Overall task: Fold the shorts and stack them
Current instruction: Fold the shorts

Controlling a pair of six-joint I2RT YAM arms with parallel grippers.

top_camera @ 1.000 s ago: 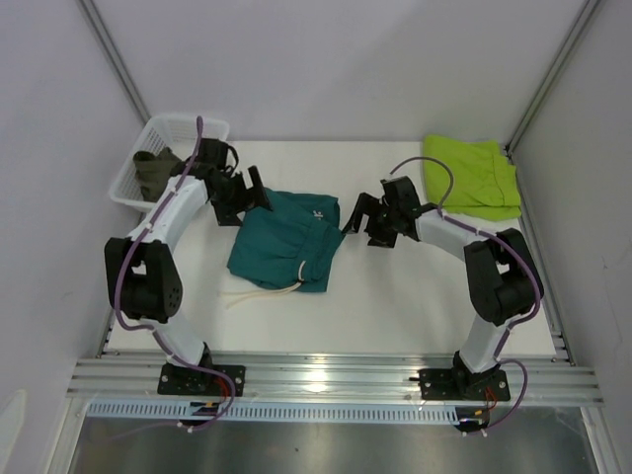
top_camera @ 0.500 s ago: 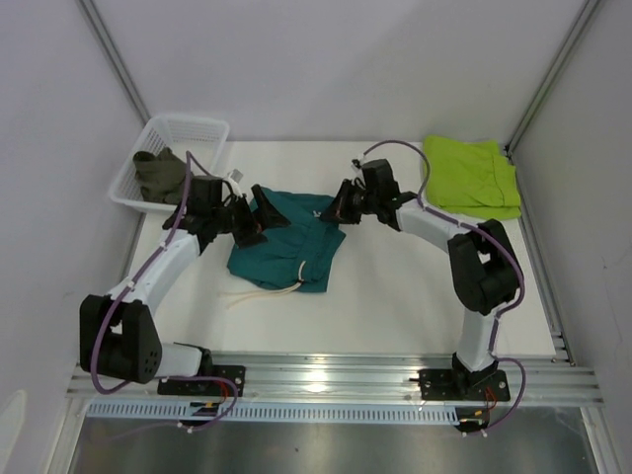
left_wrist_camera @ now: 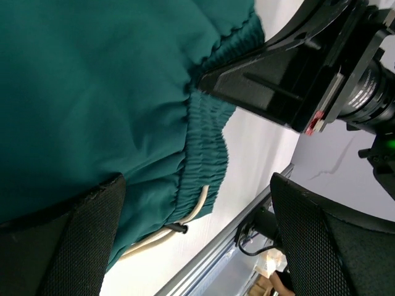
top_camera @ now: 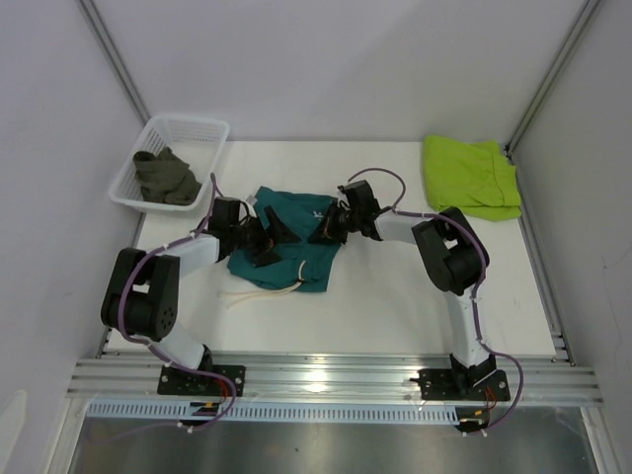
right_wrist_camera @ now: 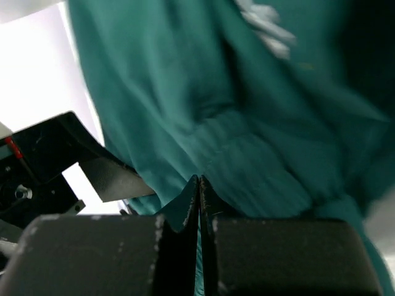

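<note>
The teal shorts [top_camera: 286, 252] lie crumpled mid-table, cream drawstring [top_camera: 259, 291] trailing toward the near edge. My right gripper [top_camera: 322, 230] is shut on their gathered waistband; in the right wrist view a sliver of the teal shorts [right_wrist_camera: 247, 123] sits between the closed jaws [right_wrist_camera: 199, 185], with the white logo [right_wrist_camera: 265, 21] beyond. My left gripper [top_camera: 272, 243] stands wide open over the shorts' left part. The left wrist view shows one of its fingers [left_wrist_camera: 68, 240] over the teal shorts [left_wrist_camera: 92, 92], and the drawstring [left_wrist_camera: 185, 219]. A lime-green pair [top_camera: 472, 176] lies at the back right. The dark olive pair [top_camera: 166, 176] is in the basket.
A white plastic basket [top_camera: 183, 120] stands at the back left corner. The right gripper's black body [left_wrist_camera: 290, 80] sits close to the right of the left one. An aluminium rail [top_camera: 326, 375] runs along the table's near edge.
Both arms have swung in from either side onto the teal shorts. The right gripper went from open to shut on the waistband. The left gripper stayed open.
</note>
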